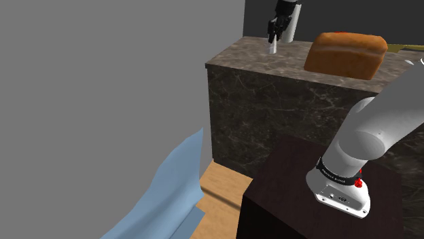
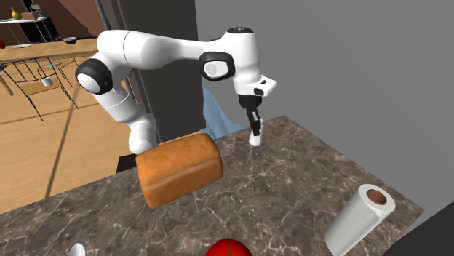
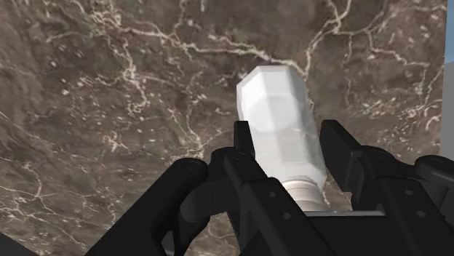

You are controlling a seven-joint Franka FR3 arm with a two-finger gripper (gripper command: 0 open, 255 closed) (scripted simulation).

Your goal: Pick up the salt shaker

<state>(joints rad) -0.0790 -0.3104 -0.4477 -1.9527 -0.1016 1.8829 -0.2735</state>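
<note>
Our pincer (image 3: 289,137) has its 2 black fingers closed on the sides of the white salt shaker (image 3: 275,98), so we judge the grasp made. The shaker is just over the marble table (image 3: 109,87), well apart from the bread loaf (image 2: 178,169); we cannot tell if it touches. Next we need a straight, slow lift.

Shoulder view: camera beside and slightly behind the stand (image 1: 272,200), looking down and across to the marble table (image 1: 285,58), with the pincer (image 1: 272,42) far off. Second exterior view: camera high over the table's far side, close in, facing back toward the arm (image 2: 145,51) (the opposite direction). Both share the bread loaf (image 1: 346,54) and tabletop. Wrist view: very near, looking along the pincer onto the white shaker (image 3: 280,109) and marble.
</note>
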